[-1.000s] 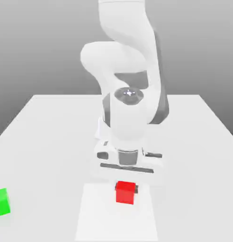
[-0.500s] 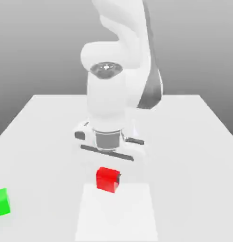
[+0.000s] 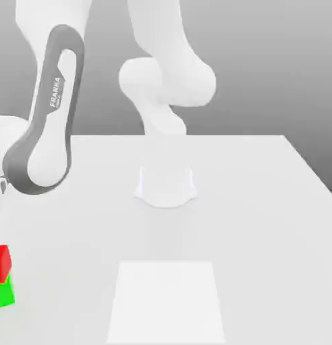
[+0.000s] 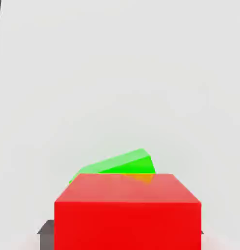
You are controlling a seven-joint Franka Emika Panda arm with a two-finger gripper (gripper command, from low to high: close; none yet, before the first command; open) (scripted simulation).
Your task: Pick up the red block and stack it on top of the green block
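Hand view: gripper clamps the matte red cube [image 4: 127, 211] over the skewed matte green cube [image 4: 117, 164]; off-centre release could topple it.

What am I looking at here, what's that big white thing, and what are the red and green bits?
These are simulator renders of a white Franka robot arm working over a white table. One picture comes from a camera standing off the arm; the other from a camera on its hand. In the outside view, at the left edge, the red block sits directly above the green block. The hand camera looks past the red block, close up, to the green block beyond it. The red cube seems to be in the hand, but the fingers' state is unclear.
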